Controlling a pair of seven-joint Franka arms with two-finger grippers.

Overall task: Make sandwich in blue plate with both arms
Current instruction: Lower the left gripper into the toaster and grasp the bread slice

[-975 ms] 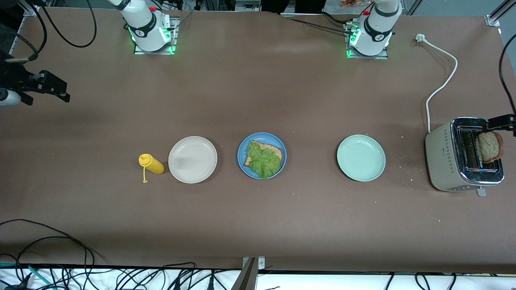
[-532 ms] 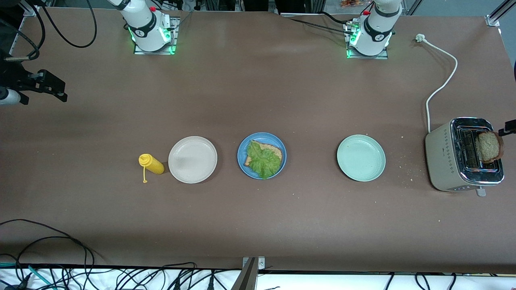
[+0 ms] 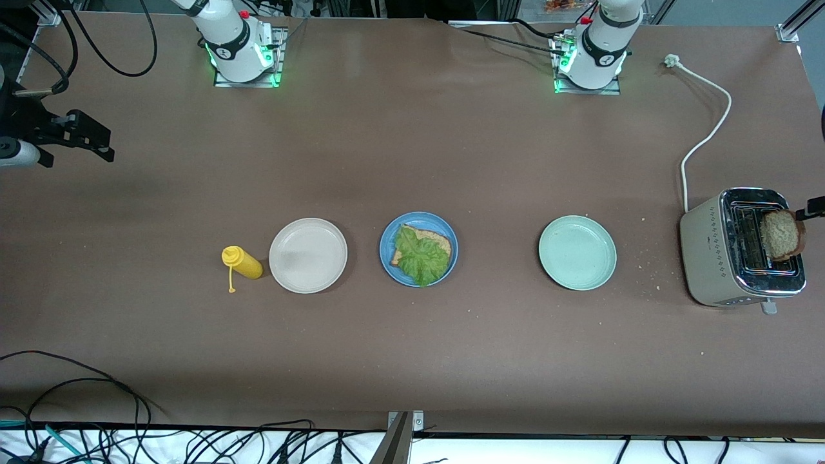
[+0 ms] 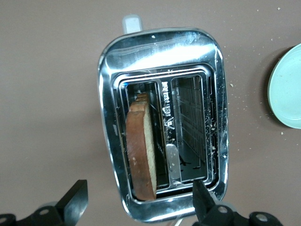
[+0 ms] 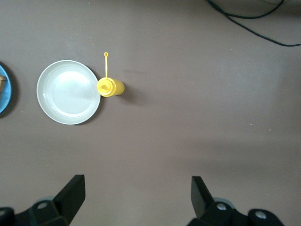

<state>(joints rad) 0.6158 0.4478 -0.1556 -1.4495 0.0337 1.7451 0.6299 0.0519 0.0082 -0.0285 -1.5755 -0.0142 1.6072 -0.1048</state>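
While the second slice (image 4: 141, 148) stood on edge in one slot of the toaster (image 4: 162, 120), the left gripper (image 4: 138, 207) hung over it, released, jaws spread to either side of the toaster's end. Step: lift that slice. Advice: centre over the crust, descend straight, pinch the flat faces, pull up clear of the slot. Blue plate (image 3: 387, 241), mid-surface: bread (image 3: 438, 241) under lettuce (image 3: 420, 254). Right gripper (image 5: 136, 202): released, empty, waiting over bare surface (image 5: 188, 122) near the mustard bottle (image 5: 110, 87).
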